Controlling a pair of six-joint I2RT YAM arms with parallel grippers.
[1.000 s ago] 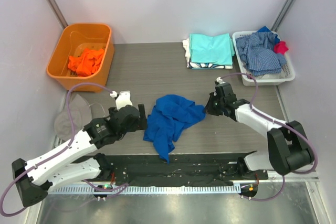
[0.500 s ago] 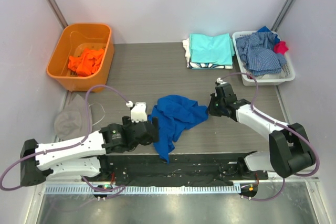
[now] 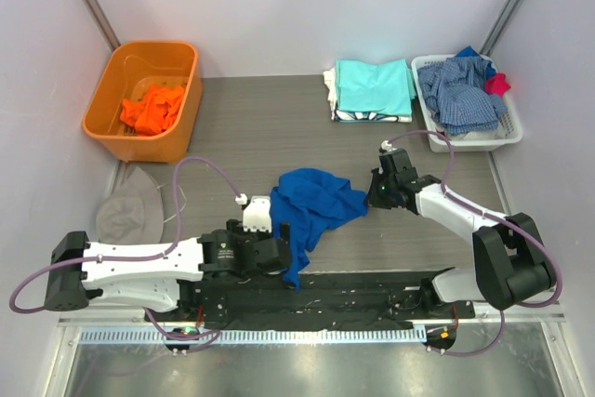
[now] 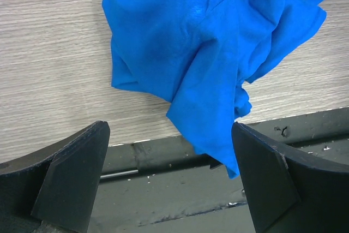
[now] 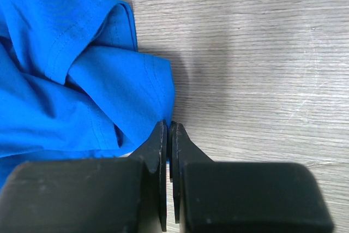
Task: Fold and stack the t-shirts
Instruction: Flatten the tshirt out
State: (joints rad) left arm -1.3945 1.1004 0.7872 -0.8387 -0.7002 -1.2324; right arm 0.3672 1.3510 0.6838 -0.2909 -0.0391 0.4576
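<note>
At the centre of the overhead view the blue shirt [image 3: 311,211] lies crumpled on the table [image 3: 251,127], its lower tail reaching onto the dark strip [image 3: 372,290] along the bottom edge; it is not spread out and no fold has been made in it. The left pincer [image 3: 282,250] sits at the lower left of that heap with its jaws wide apart, and its own camera shows the hanging tail of cloth between the two fingers [image 4: 73,173] but gripped by neither. The right pincer [image 3: 373,194] stands at the shirt's right edge with its jaws together, the tips touching the hem (whether any cloth is nipped between them cannot be told). Toward the upper right an aqua shirt [image 3: 374,87] lies folded flat on top of a white shirt [image 3: 329,81], of which only an edge shows; this stack counts as finished work. An orange shirt [image 3: 152,107] is bunched in the orange tub [image 3: 112,137] at the upper left, unfolded. Assessment: roughly half done, with the blue shirt to be flattened, folded and stacked, and the orange one after it. The checked garment [image 3: 460,90] in the white basket [image 3: 469,141] is outside the job.
</note>
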